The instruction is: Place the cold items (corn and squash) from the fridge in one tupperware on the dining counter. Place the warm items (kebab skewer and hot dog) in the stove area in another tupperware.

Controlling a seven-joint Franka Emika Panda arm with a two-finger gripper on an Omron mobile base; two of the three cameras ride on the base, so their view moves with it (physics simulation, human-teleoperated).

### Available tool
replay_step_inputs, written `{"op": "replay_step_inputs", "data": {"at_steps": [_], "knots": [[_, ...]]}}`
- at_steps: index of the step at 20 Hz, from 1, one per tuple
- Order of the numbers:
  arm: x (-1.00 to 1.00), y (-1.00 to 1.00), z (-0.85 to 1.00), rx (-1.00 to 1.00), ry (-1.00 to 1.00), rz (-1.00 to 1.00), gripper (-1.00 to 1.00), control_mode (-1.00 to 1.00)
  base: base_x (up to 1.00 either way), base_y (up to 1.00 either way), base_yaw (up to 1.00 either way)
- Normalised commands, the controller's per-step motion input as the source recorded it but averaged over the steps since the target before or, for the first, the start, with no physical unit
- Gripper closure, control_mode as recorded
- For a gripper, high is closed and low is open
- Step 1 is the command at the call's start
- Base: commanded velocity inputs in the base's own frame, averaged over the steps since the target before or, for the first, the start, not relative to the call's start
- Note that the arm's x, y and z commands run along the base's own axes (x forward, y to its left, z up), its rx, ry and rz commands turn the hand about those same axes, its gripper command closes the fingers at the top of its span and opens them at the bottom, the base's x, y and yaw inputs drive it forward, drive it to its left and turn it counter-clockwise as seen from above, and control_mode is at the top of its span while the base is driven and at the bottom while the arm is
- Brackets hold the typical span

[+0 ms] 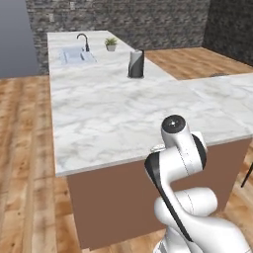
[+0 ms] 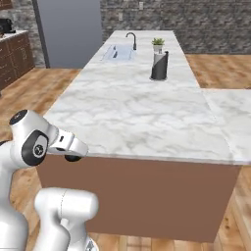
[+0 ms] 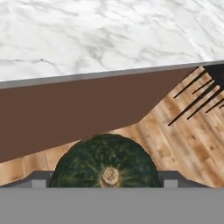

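One squash (image 3: 105, 162) is sitting between the jaws of your tool (image 3: 105, 183) in the hand view, its dark green ribbed skin and tan stem scar facing the camera, and the jaws are standing wide around it, so you are gripping the squash across its full girth. You are carrying something that looks dense and heavy for its size, with a hard, smooth rind that could slip, and its rounded flanks are giving the pads little flat surface; I judge a hold across the widest part, level with the middle, as the safest. Beyond the tool, you are looking at the brown base panel and marbled edge of the dining counter (image 3: 105, 39), with wooden floor below and dark chair legs (image 3: 199, 94) at the right. In the base views the arm is folding low in front of that counter (image 1: 113, 118), whose far end is carrying a sink (image 1: 76, 56), a small potted plant (image 1: 111, 44) and a dark paper-towel holder (image 1: 136, 64). I cannot make out a tupperware on it.
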Motion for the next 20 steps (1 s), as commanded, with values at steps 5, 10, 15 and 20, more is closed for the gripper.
{"op": "replay_step_inputs", "data": {"at_steps": [5, 10, 15, 20], "knots": [[0.0, 0.0, 0.0, 0.0, 0.0, 0.0, 1.0, 1.0, 0.0, -1.0, -0.12], [0.0, 0.0, 0.0, 0.0, 0.0, 0.0, 1.0, 1.0, -0.04, -1.0, -0.09], [0.0, 0.0, 0.0, 0.0, 0.0, 0.0, 1.0, 1.0, 0.0, -1.0, -0.08], [0.0, 0.0, 0.0, 0.0, 0.0, 0.0, 1.0, 1.0, 0.0, -1.0, -0.05]]}}
